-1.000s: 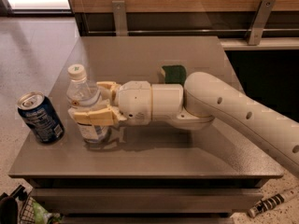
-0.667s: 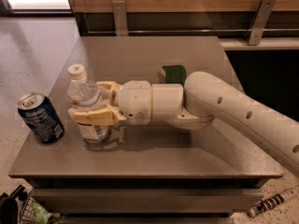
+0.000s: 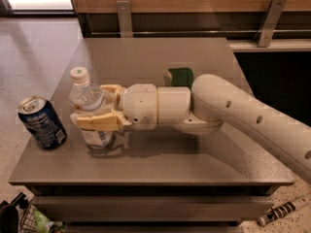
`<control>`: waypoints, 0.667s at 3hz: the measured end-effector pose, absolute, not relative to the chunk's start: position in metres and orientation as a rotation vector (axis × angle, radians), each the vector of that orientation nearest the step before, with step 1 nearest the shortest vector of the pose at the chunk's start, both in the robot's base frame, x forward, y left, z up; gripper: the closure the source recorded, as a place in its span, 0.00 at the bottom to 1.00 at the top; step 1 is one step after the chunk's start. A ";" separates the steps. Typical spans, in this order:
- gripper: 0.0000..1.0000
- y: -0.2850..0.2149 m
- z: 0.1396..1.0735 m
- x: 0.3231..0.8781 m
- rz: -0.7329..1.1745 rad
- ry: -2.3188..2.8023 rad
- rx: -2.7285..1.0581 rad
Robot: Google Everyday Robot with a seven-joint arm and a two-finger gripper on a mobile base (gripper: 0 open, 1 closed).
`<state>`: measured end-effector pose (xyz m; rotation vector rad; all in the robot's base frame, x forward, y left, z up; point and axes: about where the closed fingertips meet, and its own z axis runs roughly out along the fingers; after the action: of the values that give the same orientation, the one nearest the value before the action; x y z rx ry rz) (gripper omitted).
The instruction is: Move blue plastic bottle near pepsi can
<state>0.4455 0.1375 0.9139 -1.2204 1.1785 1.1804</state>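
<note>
Fingers (image 3: pixel 97 122) of our gripper (image 3: pixel 91 106) release the blue plastic bottle (image 3: pixel 85 97), clear with white cap and pale label, upright just beside the pepsi can (image 3: pixel 43 124).

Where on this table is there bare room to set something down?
Free: the back strip of the table behind the green sponge, and the front edge before the arm. Crowded: left, where the claw releases the blue plastic bottle beside the pepsi can.
</note>
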 end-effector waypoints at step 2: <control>0.00 0.140 0.915 0.444 1.183 1.175 -1.226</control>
<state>0.4437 0.1400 0.9147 -1.2257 1.1750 1.1829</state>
